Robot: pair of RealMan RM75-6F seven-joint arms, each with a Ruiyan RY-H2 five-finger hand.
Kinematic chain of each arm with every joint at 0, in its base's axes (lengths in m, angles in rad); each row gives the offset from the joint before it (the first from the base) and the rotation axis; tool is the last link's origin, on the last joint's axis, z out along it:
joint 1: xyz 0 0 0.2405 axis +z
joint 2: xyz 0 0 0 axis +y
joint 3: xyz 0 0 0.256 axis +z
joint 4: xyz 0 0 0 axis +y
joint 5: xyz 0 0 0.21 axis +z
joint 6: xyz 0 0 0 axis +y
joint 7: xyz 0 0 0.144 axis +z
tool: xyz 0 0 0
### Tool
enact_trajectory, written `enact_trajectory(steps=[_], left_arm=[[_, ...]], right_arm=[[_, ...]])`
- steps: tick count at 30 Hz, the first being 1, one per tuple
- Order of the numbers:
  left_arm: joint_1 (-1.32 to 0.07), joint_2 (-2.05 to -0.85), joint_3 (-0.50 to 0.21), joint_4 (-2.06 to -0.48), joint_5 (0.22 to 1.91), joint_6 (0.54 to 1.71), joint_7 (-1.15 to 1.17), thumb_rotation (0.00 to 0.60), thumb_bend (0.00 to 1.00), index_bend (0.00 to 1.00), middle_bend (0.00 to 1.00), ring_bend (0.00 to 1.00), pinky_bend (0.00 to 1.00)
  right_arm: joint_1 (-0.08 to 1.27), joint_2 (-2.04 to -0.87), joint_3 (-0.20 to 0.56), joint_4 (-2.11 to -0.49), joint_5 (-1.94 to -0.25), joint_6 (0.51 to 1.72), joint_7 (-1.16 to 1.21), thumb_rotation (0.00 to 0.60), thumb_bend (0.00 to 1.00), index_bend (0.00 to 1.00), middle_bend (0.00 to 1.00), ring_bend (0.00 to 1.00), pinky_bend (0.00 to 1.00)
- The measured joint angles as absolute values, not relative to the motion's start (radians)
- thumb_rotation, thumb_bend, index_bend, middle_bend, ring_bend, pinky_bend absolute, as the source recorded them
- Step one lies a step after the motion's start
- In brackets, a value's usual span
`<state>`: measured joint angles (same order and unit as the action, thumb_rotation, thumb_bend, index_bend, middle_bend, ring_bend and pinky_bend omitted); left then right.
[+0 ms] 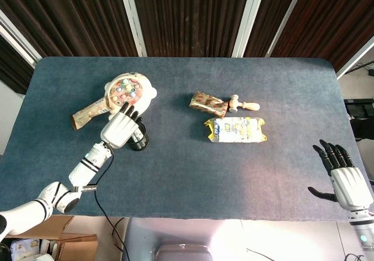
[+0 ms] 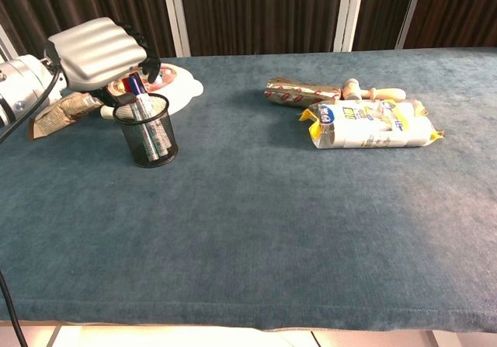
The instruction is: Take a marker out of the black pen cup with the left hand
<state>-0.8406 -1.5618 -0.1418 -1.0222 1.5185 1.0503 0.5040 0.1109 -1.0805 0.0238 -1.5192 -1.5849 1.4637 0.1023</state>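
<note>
The black mesh pen cup (image 2: 146, 133) stands upright on the blue table, left of centre, with a few markers (image 2: 140, 100) sticking out of it. My left hand (image 2: 101, 50) sits right over the cup. Its fingers curl down around the top of a blue-capped marker (image 2: 137, 81), which still stands in the cup. From the head view, the left hand (image 1: 120, 128) hides most of the cup (image 1: 140, 141). My right hand (image 1: 345, 179) hovers off the table's near right corner, its fingers spread and holding nothing; the chest view does not show it.
Just behind the cup lie a round white toy plate (image 2: 180, 83) and a brown snack packet (image 2: 66, 105). Right of centre are a patterned wrapper (image 2: 303, 92), a wooden toy (image 2: 373, 93) and a yellow-and-white bag (image 2: 373, 126).
</note>
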Motion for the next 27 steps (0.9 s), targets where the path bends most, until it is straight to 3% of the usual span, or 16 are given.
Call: enact_trajectory(steps=[8,18,27], left_arm=[[-0.840,-1.578,-0.122,-0.963,1.539,1.074,0.469,0.600,0.32,0.49,0.42,0.28,0.26],[-0.843,-1.612,-0.107,-0.885,1.566,1.120,0.378,0.600,0.30,0.63,0.61,0.40,0.30],[-0.833,-1.570,-0.119,-0.961,1.555,1.151,0.354,0.600,0.33,0.65,0.64,0.41,0.31]], right_arm=[[0.110,-1.078,0.023,-1.527,-1.584,1.464,0.097,0.600,0.05,0.00,0.04,0.00,0.04],[0.108,-1.076,0.022,-1.529,-1.581,1.464,0.100,0.600,0.05,0.00,0.04,0.00,0.04],[0.106,-1.077,0.022,-1.525,-1.580,1.465,0.104,0.600,0.05,0.00,0.04,0.00,0.04]])
